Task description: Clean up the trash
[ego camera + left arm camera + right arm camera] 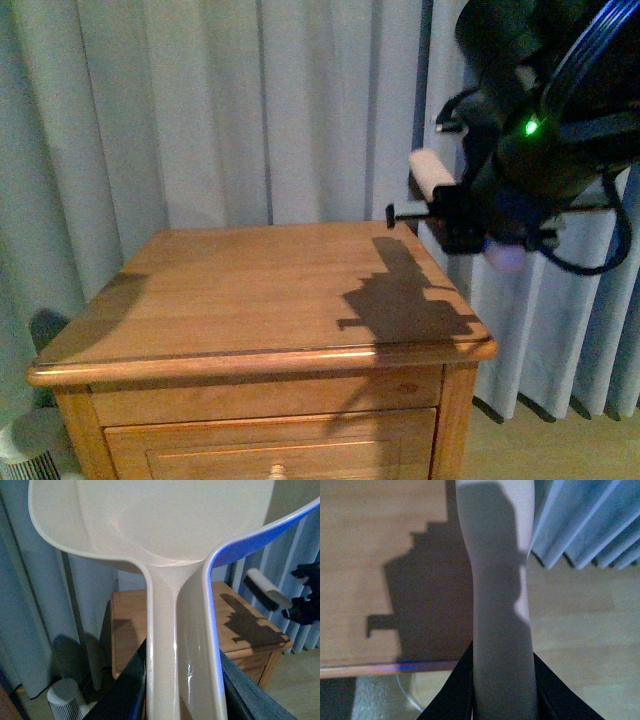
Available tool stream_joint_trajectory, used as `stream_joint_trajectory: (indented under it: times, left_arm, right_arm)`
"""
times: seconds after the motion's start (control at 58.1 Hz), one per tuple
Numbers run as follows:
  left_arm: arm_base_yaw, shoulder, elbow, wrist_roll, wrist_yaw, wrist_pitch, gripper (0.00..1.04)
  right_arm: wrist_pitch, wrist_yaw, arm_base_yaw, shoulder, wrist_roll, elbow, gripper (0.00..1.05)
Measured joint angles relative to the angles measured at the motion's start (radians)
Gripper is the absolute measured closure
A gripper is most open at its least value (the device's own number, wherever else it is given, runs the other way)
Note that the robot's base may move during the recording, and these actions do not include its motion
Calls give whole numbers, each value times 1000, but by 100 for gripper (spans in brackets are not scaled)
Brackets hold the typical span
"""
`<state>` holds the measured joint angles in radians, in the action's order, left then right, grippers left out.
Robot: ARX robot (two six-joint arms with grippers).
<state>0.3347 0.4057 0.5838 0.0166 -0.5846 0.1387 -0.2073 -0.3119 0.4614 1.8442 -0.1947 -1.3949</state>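
Observation:
My left gripper (182, 692) is shut on the handle of the beige dustpan (165, 525), whose pan fills the top of the left wrist view, held up in the air in front of the wooden table (131, 630). My right gripper (502, 692) is shut on the pale handle of the brush (497, 595). In the front view the right gripper (470, 215) holds the brush (432, 172) above the table's (250, 290) back right corner. The brush (267, 591) also shows dark bristles in the left wrist view. The trash is out of view; the tabletop shows only shadows.
Grey-blue curtains (250, 110) hang close behind the table. A drawer with a knob (275, 468) sits under the top. A small white ribbed appliance (25, 448) stands on the floor at the table's left. Light wooden floor (585, 630) lies to the right.

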Motion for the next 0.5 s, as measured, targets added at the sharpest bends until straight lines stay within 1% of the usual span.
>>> stream_joint_trajectory:
  times: [0.069, 0.138, 0.241, 0.327, 0.361, 0.413, 0.464, 0.499]
  left_arm:
    - [0, 0, 0, 0, 0, 0, 78]
    - [0, 0, 0, 0, 0, 0, 78]
    - [0, 0, 0, 0, 1, 0, 78]
    - [0, 0, 0, 0, 0, 0, 78]
    - [0, 0, 0, 0, 0, 0, 78]
    - [0, 0, 0, 0, 0, 0, 78]
    - [0, 0, 0, 0, 0, 0, 78]
    - [0, 0, 0, 0, 0, 0, 78]
  right_arm:
    - [104, -56, 2, -84, 74, 62, 85]
    - [182, -86, 5, -156, 107, 122, 85]
    - [333, -175, 24, -309, 185, 268, 85]
    - [451, -247, 64, -463, 245, 423, 85]
    - [496, -284, 97, -562, 259, 522, 85]
    - [525, -314, 134, -663, 275, 622, 85]
    - [510, -330, 161, -742, 271, 689, 85]
    - [513, -359, 189, -819, 275, 758, 85]
